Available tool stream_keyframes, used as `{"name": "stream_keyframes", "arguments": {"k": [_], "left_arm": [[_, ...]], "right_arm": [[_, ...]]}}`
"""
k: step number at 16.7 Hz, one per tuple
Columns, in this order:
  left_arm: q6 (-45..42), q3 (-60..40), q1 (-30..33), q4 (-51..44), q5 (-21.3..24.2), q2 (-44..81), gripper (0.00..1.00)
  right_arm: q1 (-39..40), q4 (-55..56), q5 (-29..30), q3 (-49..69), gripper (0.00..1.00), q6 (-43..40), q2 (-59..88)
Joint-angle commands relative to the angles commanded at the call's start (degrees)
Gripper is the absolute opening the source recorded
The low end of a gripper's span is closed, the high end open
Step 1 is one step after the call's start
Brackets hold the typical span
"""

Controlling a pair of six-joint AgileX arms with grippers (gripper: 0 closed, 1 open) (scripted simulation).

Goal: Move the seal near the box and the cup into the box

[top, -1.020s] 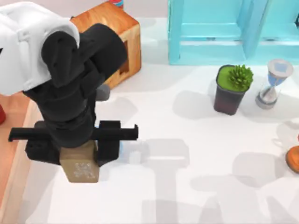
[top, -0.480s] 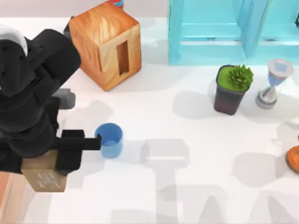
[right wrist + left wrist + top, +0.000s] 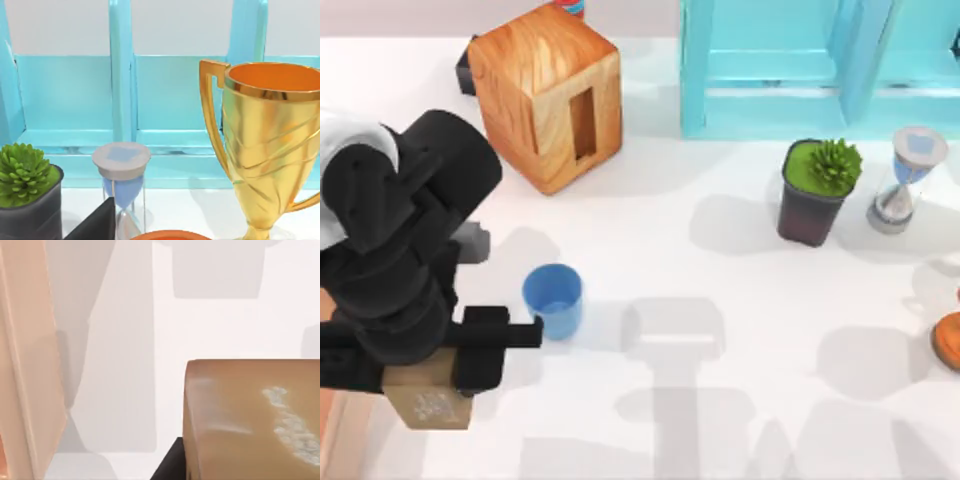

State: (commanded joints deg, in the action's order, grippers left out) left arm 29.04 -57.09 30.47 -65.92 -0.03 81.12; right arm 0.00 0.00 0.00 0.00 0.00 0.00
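Pinching the seal (image 3: 430,400) by opposite flat sides, the left gripper (image 3: 425,375) holds it beside the box (image 3: 30,390) rim (rigid, light, smooth-faced: grip mid-body), left of the cup (image 3: 553,300).

One blue cup (image 3: 553,299), one tan seal (image 3: 428,400), one orange wood-grain block (image 3: 548,92), one potted plant (image 3: 817,189), one hourglass (image 3: 906,178), one turquoise shelf unit (image 3: 820,65), one gold trophy (image 3: 267,145).

Seal (image 3: 430,405) mostly visible below left arm; box (image 3: 328,420) cut by left edge.
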Motion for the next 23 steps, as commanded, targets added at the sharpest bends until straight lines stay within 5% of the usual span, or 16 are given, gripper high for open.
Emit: {"name": "stream_keyframes", "arguments": {"k": [9,22,23], "left_arm": [[-0.08,5.61,-0.17,6.62,0.03,1.04,0.0],[-0.08,5.61,-0.17,6.62,0.03,1.04,0.98],[-0.08,5.61,-0.17,6.62,0.03,1.04,1.0]], "right_arm": [[0.0,0.0,0.0,0.0,1.0,0.0,0.0],[0.0,0.0,0.0,0.0,1.0,0.0,0.0],[0.0,0.0,0.0,0.0,1.0,0.0,0.0]]}}
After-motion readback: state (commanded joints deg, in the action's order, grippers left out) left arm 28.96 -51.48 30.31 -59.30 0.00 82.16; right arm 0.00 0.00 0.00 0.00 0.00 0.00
